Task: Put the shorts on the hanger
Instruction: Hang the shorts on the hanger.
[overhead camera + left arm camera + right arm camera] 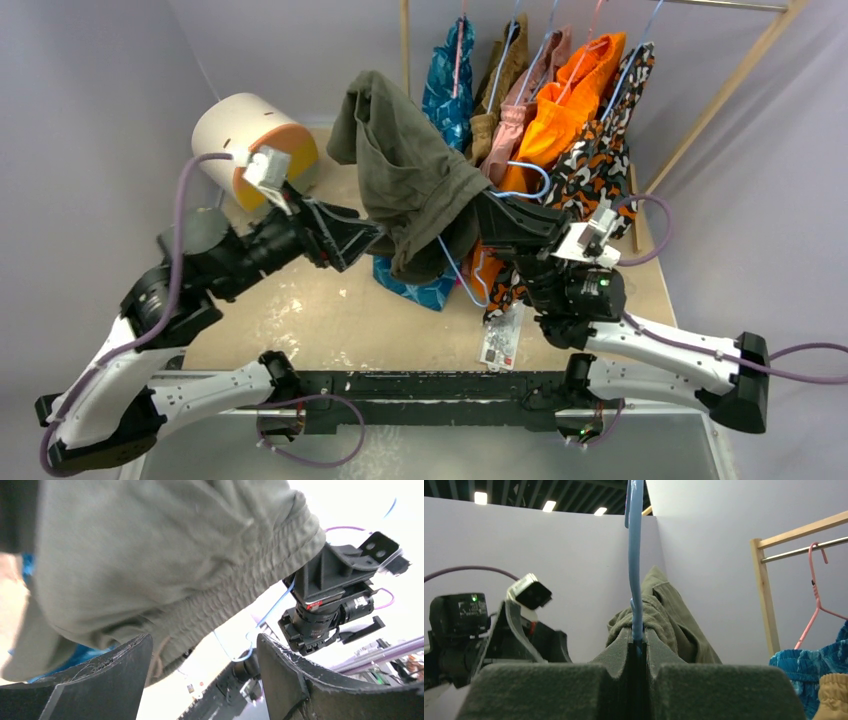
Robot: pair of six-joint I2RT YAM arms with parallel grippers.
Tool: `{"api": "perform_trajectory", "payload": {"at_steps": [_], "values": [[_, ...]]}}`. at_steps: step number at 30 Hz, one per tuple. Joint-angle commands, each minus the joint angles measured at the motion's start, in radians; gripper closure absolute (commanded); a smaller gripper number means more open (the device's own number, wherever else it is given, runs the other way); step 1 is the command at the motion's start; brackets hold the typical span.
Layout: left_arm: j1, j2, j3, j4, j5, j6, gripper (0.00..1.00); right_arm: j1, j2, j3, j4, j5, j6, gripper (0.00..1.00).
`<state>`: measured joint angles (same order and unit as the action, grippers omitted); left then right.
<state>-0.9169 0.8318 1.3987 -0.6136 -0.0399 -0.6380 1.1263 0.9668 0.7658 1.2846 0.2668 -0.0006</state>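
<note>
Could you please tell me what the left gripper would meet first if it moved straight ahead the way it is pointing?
Most likely the shorts: their gathered waistband hangs just beyond the open left gripper. The hanger wire lies behind them, though depth is hard to judge.

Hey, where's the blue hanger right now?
In the right wrist view, the light-blue hanger stands upright, pinched in the right claw, with the olive shorts bunched just behind it.
</note>
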Motion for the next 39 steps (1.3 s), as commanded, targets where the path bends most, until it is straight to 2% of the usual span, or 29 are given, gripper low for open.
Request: {"api": "perform_trajectory", "payload": {"at_steps": [1, 5, 8, 13, 19, 27, 33, 39], "values": [[0.0, -0.067, 0.108, 0.043, -0.093, 0.202, 0.25, -0.001, -0.15, -0.015, -0.054, -0.09, 0.002, 1.0], [0.0, -0.074, 0.14, 0.119, -0.114, 0.312, 0.25, -0.001, -0.296, -0.045, -0.234, -0.132, 0.01, 1.0], [0.0, -0.048, 0.179, 0.166, -0.059, 0.381, 0.24, -0.001, -0.388, -0.048, -0.4, -0.158, 0.013, 1.0], [0.0, 0.032, 0.259, 0.225, 0.114, 0.46, 0.24, -0.002, -0.495, -0.013, -0.68, -0.211, 0.016, 1.0], [0.001, 0.171, 0.336, 0.153, 0.323, 0.503, 0.23, -0.001, -0.55, 0.044, -0.908, -0.294, 0.037, 1.0], [0.0, 0.255, 0.339, 0.031, 0.531, 0.538, 0.24, -0.002, -0.603, 0.009, -0.957, -0.337, 0.074, 1.0], [-0.003, 0.259, 0.285, 0.013, 0.584, 0.564, 0.24, -0.001, -0.586, 0.012, -0.963, -0.38, 0.079, 1.0], [-0.036, 0.251, 0.233, -0.014, 0.57, 0.581, 0.21, -0.002, -0.554, 0.041, -0.991, -0.397, 0.068, 1.0]]}}
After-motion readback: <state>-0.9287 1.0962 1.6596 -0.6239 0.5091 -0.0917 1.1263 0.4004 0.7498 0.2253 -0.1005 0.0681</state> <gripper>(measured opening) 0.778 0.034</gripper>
